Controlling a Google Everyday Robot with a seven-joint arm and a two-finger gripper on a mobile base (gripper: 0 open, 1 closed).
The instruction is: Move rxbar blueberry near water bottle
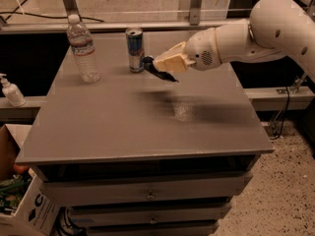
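The water bottle [82, 50] stands upright at the back left of the grey table [98, 127]; it is clear and ribbed, with a white cap and a pale label. My gripper [156, 69] reaches in from the right on a white arm [246, 33] and hangs above the table. It is shut on the rxbar blueberry [160, 71], a dark flat bar that sticks out below the cream fingers [170, 62]. The bar is held just right of a blue-and-silver can [134, 49], well to the right of the bottle.
A small white pump bottle [11, 90] stands on a ledge to the left of the table. A cardboard box [19, 200] sits on the floor at the lower left. The table has drawers [147, 193] below its front edge. A metal frame [194, 4] runs behind the table.
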